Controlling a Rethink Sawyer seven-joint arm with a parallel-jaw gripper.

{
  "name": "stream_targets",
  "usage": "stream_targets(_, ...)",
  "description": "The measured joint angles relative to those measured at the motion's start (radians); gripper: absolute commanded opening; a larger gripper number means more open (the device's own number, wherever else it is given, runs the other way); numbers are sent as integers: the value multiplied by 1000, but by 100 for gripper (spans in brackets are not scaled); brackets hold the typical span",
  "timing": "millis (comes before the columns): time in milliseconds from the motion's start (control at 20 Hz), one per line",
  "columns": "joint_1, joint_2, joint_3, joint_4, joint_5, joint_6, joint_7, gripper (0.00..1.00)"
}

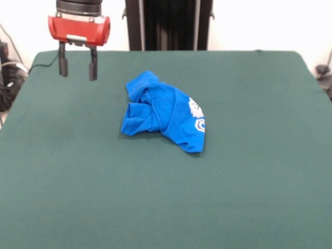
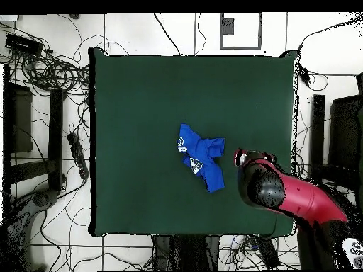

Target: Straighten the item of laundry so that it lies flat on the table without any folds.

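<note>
Bright blue item of laundry [image 1: 162, 112] with white printed marks; dark green table [image 1: 249, 181].

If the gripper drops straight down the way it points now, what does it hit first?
Most likely bare table, not the item of laundry: the gripper, jaws open, hangs off to the garment's side in both views.

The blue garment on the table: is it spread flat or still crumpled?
Crumpled. The blue garment is bunched, with folds and raised creases, on the green table; the hand hangs apart from it.
</note>
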Motion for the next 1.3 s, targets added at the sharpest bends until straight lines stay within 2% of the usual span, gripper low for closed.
stream_targets(500,58,1,0,0,0,0,0,100)
stream_targets(800,135,2,-2,0,0,-9,0,100)
stream_targets(1000,176,8,-2,0,1,-51,0,100)
stream_targets(1300,247,47,-13,-1,22,-179,0,100)
